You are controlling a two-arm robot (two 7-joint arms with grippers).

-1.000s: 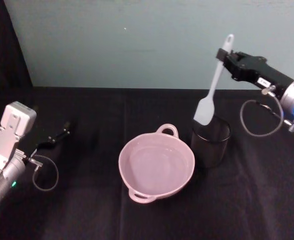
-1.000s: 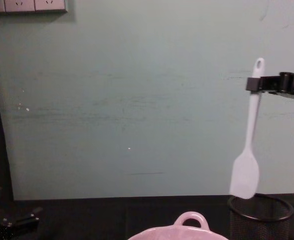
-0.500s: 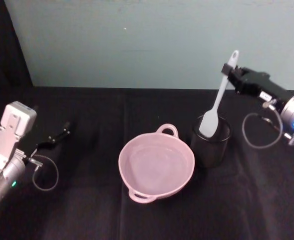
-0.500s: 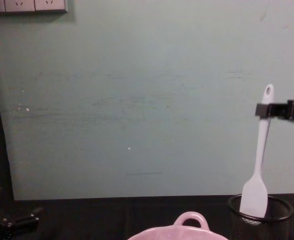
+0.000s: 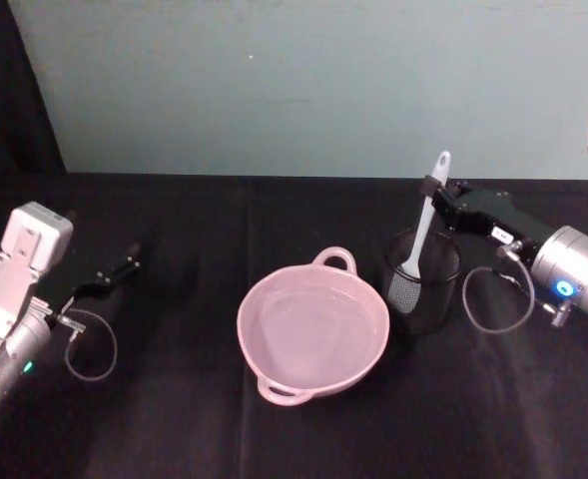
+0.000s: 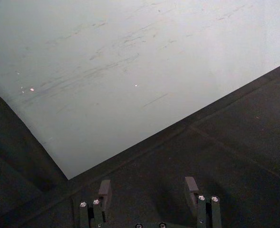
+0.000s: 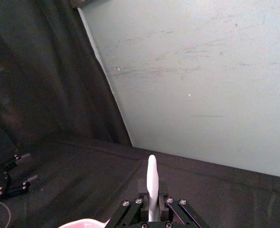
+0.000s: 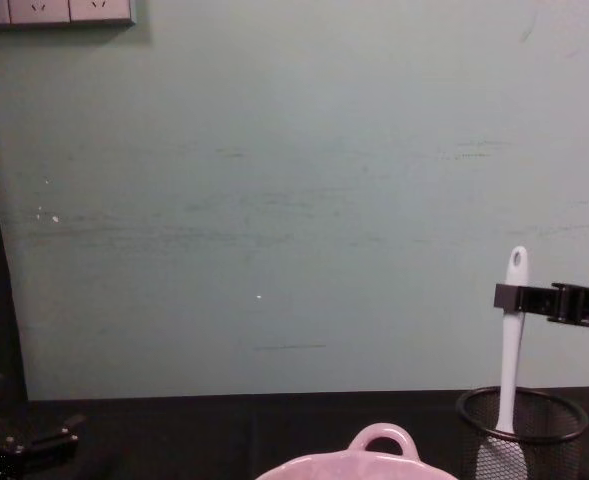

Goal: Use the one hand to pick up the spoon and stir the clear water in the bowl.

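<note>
Head view: the right hand (image 5: pixel 435 190) is clamping the spoon (image 5: pixel 419 233), whose paddle is sitting inside the cup (image 5: pixel 421 281) just right of the bowl (image 5: pixel 312 326). The left gripper (image 5: pixel 124 265) is lying well left of the bowl. Left wrist view: its fingers (image 6: pixel 104 189) are standing apart. Chest view: the spoon is standing upright in the cup.

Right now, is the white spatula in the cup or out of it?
In. The spatula stands nearly upright, its paddle inside the black mesh cup, with the right gripper shut on its handle.
</note>
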